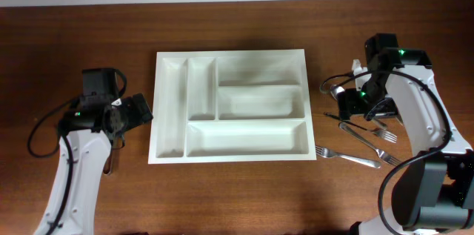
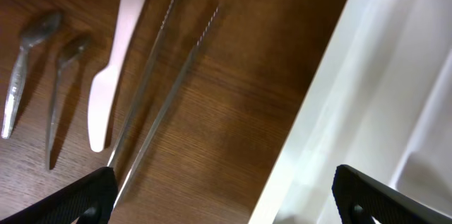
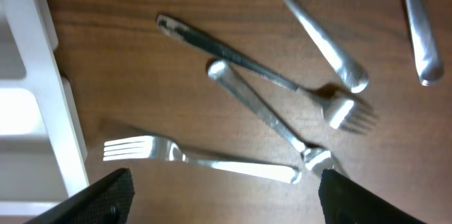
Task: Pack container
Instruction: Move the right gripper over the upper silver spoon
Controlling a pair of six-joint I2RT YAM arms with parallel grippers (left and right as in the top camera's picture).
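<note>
Steel forks (image 3: 212, 159) lie close together under the right gripper (image 3: 227, 199), jaws wide apart, holding nothing. Pinch carelessly here and two could lift together, or one skid away. Over by the pink knife (image 2: 116, 61), the left gripper (image 2: 226, 199) gapes too, empty. White tray (image 1: 244, 137), mid-table between both arms: every compartment bare.

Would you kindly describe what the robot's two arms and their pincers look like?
Both the left arm and the right arm have smooth white links with black joints and wrist housings, small green lights and black cables looping alongside. The left pincer and right pincer are black, with blunt matte fingers.
</note>
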